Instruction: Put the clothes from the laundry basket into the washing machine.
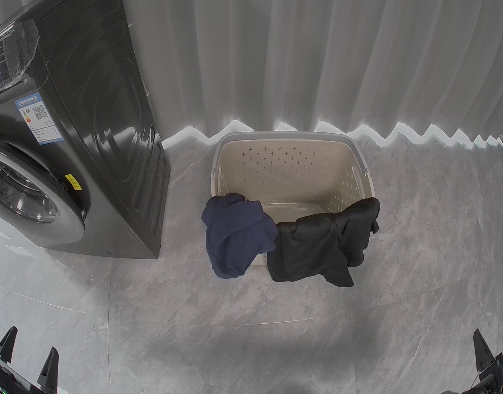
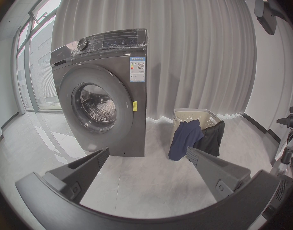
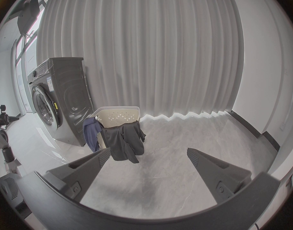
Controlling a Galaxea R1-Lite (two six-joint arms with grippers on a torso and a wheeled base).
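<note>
Clothes lie well out ahead, so let's start close in. Left claw (image 1: 31,346), down at eight o'clock in the head view: two dark wedge fingers spread wide, fully released, just air between them above the grey marbled tile floor (image 1: 251,329). Right claw (image 1: 492,329), over at four o'clock, same story: fingers parted, released, hanging over the tile. Both are well apart from the laundry.

Moving outward, dead centre, the cream perforated plastic laundry basket (image 1: 287,136) stands upright on the floor. Over its near rim, at seven o'clock of the basket, hangs the navy-blue garment (image 1: 237,236), bunched on the corner and spilling down the outside wall. Just beside it, from six round to four o'clock, the black garment (image 1: 317,244) is slung over the near rim and the right corner, most of it hanging outside. The two pieces touch where they meet on the rim. What shows of the basket's inside is pale bottom and star-punched walls.

Out at nine o'clock from the basket, near it but not touching, stands the dark grey front-loading washing machine (image 1: 98,110). Its round glass door (image 2: 94,107) looks flush with the front panel, the steel drum shows through it, and clear plastic film lies across the control strip. Behind everything, at twelve o'clock, the grey pleated curtain (image 1: 317,50) falls to the floor.
</note>
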